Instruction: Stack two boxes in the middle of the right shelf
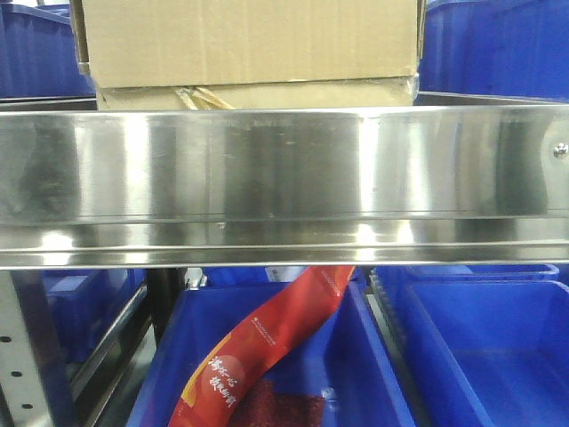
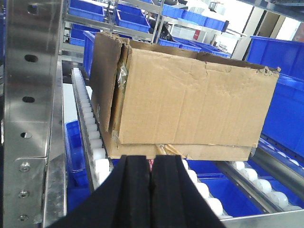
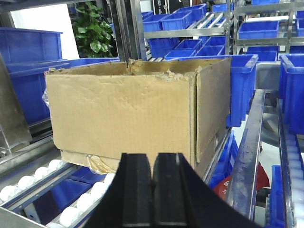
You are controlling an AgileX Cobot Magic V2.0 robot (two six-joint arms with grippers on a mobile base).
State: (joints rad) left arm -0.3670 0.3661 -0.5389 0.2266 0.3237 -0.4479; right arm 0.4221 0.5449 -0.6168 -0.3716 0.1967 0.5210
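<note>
The tall box (image 1: 249, 40) sits on the flat box (image 1: 258, 94) on the shelf (image 1: 284, 178). The left end effector (image 2: 152, 190) and right end effector (image 3: 153, 190) are both pressed together, empty, near the stack.

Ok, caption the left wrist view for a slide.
Shut left gripper faces the tall box stacked on the flat box on roller rails.

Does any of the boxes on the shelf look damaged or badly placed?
Yes. The tall box has torn upper edges and a creased face, and its side flap gapes open in the left wrist view. The flat box beneath it has loose, peeling tape. The stack itself sits level on the roller tracks.
</note>
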